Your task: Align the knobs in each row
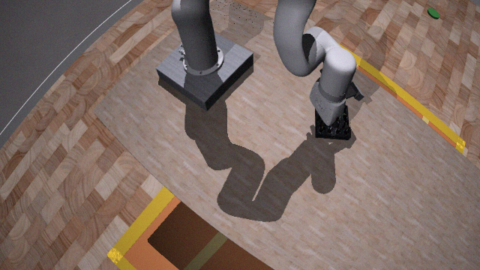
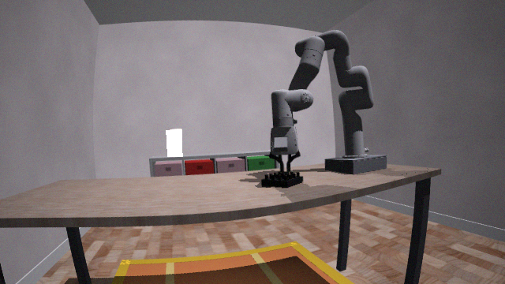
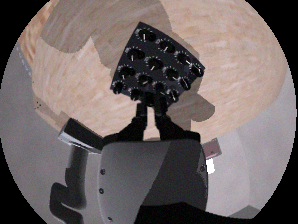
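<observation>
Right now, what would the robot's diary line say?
gripper: shut on knob | knob box: upright on table

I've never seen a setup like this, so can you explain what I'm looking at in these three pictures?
It is one grey robot arm bolted to a base block on a wooden table. One picture looks down from above, one looks across the room from the side, and the round one comes from a camera on the arm's wrist. On the table stands a small black knob box. The gripper reaches straight down with its fingers nearly together, closed on one of the knobs at the box's edge.
</observation>
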{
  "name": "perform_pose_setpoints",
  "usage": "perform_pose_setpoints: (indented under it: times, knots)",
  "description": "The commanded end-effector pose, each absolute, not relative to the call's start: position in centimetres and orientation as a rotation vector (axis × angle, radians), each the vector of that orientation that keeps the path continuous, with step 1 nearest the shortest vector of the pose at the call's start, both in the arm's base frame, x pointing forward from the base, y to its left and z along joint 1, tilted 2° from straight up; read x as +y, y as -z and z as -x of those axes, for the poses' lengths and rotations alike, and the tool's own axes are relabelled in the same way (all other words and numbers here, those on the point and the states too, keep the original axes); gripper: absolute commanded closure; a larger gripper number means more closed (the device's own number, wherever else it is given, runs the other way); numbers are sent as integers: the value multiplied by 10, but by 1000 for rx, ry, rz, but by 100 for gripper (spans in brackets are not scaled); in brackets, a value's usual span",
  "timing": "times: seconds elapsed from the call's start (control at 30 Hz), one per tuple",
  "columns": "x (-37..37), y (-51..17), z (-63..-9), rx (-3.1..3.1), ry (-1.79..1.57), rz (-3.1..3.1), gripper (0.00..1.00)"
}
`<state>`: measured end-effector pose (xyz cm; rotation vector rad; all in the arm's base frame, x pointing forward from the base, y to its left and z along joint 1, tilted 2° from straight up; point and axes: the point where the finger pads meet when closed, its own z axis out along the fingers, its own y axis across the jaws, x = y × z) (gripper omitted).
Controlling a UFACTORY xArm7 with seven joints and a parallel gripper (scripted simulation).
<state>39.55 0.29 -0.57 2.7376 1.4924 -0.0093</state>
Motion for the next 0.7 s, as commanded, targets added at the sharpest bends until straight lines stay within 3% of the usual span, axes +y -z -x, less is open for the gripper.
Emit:
perform_pose_setpoints:
  times: [0.0,0.67]
  knots:
    - [3,5,-397,1295,14,-2824,92]
    - [3,5,-397,853,5,-2986,92]
